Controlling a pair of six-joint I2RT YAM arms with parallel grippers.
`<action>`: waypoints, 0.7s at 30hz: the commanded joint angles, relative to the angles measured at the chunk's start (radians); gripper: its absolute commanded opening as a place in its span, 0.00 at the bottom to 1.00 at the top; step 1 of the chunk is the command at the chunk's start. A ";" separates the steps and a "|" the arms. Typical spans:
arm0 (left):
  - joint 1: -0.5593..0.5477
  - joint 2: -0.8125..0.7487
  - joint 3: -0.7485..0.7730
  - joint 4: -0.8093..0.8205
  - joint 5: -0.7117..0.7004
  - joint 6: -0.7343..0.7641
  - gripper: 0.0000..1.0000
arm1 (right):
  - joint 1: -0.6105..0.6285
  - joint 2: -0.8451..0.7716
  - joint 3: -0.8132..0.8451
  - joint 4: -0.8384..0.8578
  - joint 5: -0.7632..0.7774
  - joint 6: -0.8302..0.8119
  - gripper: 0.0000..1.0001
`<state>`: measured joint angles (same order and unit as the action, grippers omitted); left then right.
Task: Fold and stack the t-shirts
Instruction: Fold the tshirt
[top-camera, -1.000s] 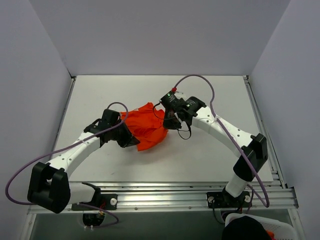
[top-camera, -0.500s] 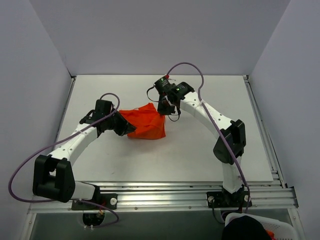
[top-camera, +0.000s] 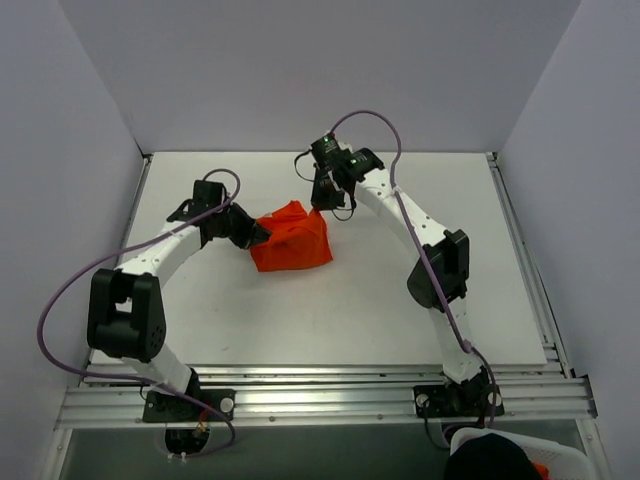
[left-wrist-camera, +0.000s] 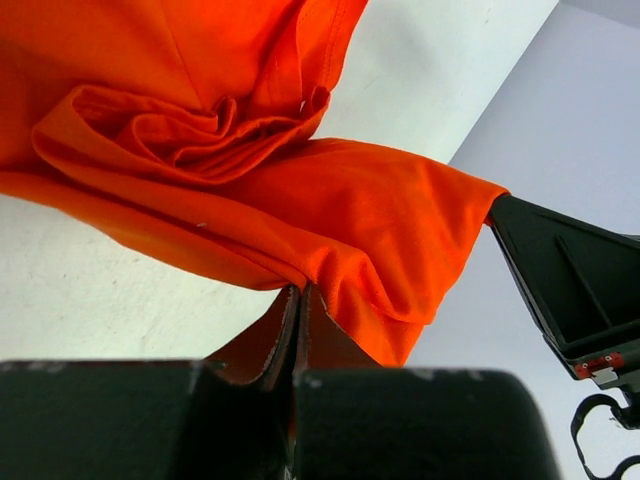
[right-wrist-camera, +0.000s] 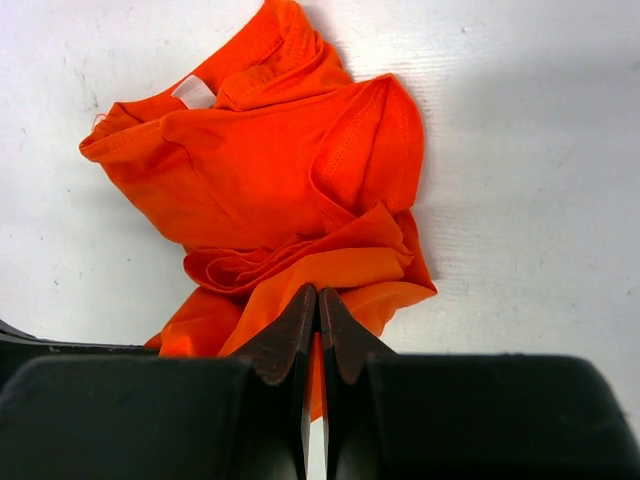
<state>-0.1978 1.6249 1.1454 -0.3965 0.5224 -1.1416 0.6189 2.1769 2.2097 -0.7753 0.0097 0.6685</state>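
Note:
The orange-red t-shirt (top-camera: 291, 240) hangs bunched and wrinkled between my two grippers, over the middle of the white table (top-camera: 420, 300). My left gripper (top-camera: 256, 234) is shut on its left edge; in the left wrist view the cloth (left-wrist-camera: 250, 170) runs from the closed jaws (left-wrist-camera: 298, 290). My right gripper (top-camera: 319, 203) is shut on its upper right edge; in the right wrist view the shirt (right-wrist-camera: 270, 180) spreads below the closed jaws (right-wrist-camera: 317, 292), with a white label (right-wrist-camera: 193, 92) at the collar.
Grey walls enclose the table on the left, back and right. A metal rail (top-camera: 320, 385) runs along the near edge. A white basket (top-camera: 515, 455) with dark and orange cloth sits at the bottom right. Purple cables loop off both arms.
Both arms have reached further back across the table, carrying the shirt away from the near edge. The shirt has stayed gripped and bunched between them.

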 joint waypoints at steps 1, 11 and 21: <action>0.021 0.032 0.071 0.054 0.036 0.014 0.02 | -0.018 0.049 0.086 0.013 -0.068 -0.030 0.00; 0.168 0.176 0.145 0.117 0.028 0.008 0.02 | -0.031 0.249 0.209 0.362 -0.210 0.020 0.00; 0.316 0.754 0.591 0.359 0.303 -0.067 0.94 | -0.096 0.238 0.148 0.531 -0.166 0.065 1.00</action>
<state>0.1143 2.2993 1.6318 -0.1810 0.6895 -1.1652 0.5407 2.5134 2.3947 -0.3313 -0.1814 0.7357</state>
